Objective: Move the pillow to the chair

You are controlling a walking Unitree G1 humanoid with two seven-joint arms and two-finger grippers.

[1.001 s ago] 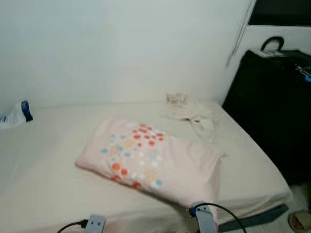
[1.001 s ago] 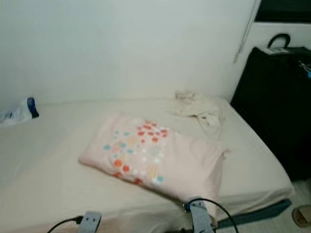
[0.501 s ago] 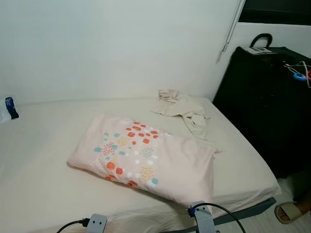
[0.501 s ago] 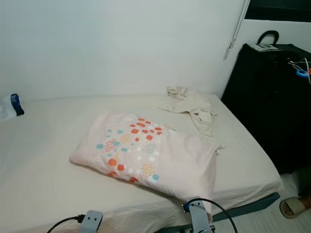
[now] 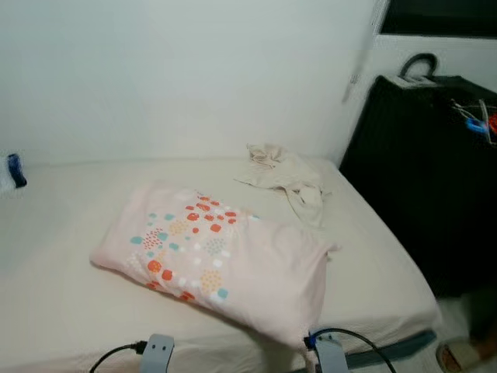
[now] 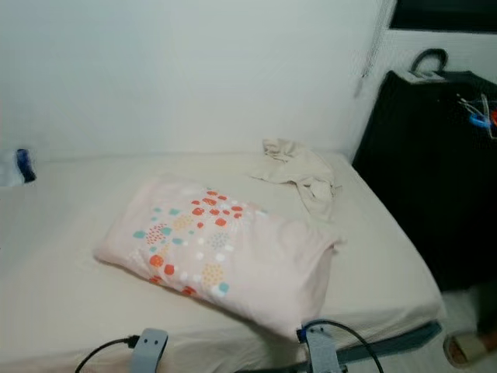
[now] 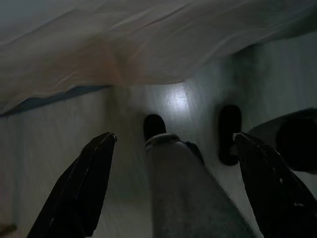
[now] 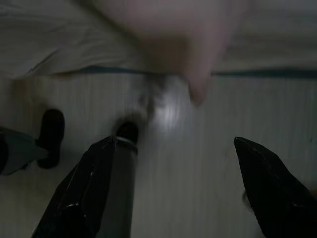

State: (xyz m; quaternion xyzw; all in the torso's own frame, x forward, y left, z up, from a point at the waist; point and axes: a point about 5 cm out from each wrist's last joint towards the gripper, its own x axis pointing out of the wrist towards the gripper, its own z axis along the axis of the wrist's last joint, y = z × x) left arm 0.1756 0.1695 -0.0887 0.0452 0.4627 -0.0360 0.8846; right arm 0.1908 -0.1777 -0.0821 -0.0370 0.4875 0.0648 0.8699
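Observation:
A pale pink pillow (image 5: 213,260) with a patch of red, orange and teal dots lies slantwise on the cream bed (image 5: 70,233); one corner hangs over the bed's near edge. Both arms hang low by the bed's front side, their wrists (image 5: 159,353) (image 5: 330,356) just inside the bottom of the eye views. In the left wrist view the left gripper (image 7: 173,144) is open over the dim floor, below the sheet's overhang. The right gripper (image 8: 171,148) is open as well, over the floor with the pillow's corner (image 8: 198,44) blurred above it.
A crumpled beige cloth (image 5: 283,179) lies at the bed's far right. A tall black suitcase (image 5: 423,171) stands right of the bed. A blue-capped item (image 5: 12,171) sits at the far left by the white wall. A slipper (image 6: 466,350) lies on the floor at the lower right.
The camera has swung slightly, so the whole scene sits further left in the picture. The pillow lies as before, and both arms still hang low.

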